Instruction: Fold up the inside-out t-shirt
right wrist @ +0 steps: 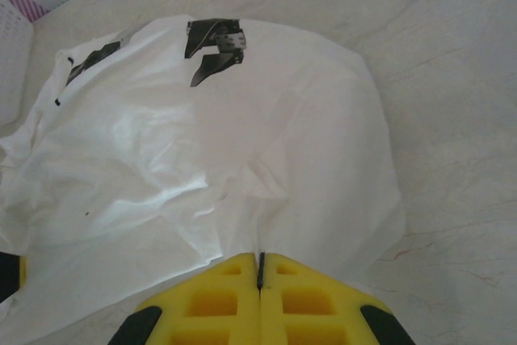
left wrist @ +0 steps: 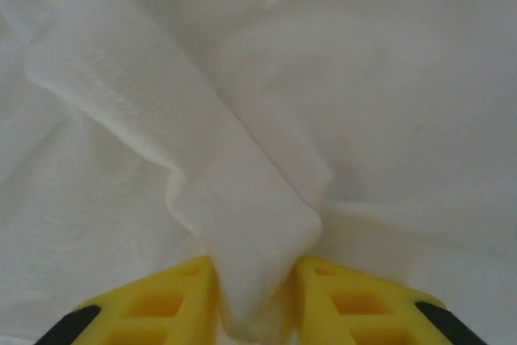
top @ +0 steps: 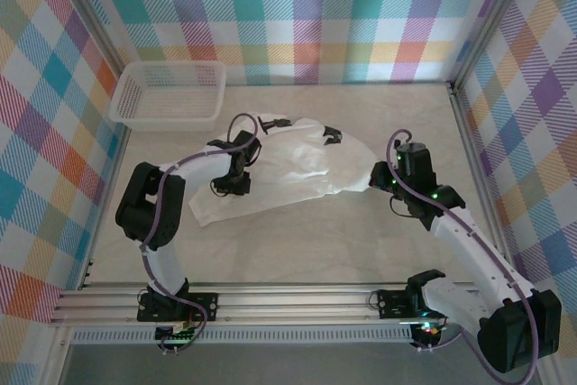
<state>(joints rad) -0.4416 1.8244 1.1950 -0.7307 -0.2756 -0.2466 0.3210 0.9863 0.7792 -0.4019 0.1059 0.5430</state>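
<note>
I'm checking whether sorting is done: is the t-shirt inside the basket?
No, the t-shirt lies crumpled on the table, outside the basket.

The t-shirt (top: 297,164) is plain white with a faint sheen, broken by a few small black patches (right wrist: 214,42) along the side facing the tabletop's far edge. The tabletop (top: 361,250) is pale cream with thin marble-like veins. In its far left corner, the mesh basket (top: 167,95) is white. The walls (top: 315,15) carry a plaid of teal, pink, purple, orange and yellow on white. Both arms (top: 149,214) are black and white, with purple cables (top: 185,165). The left gripper (left wrist: 254,280) and right gripper (right wrist: 260,280) are yellow with black at the sides.
</note>
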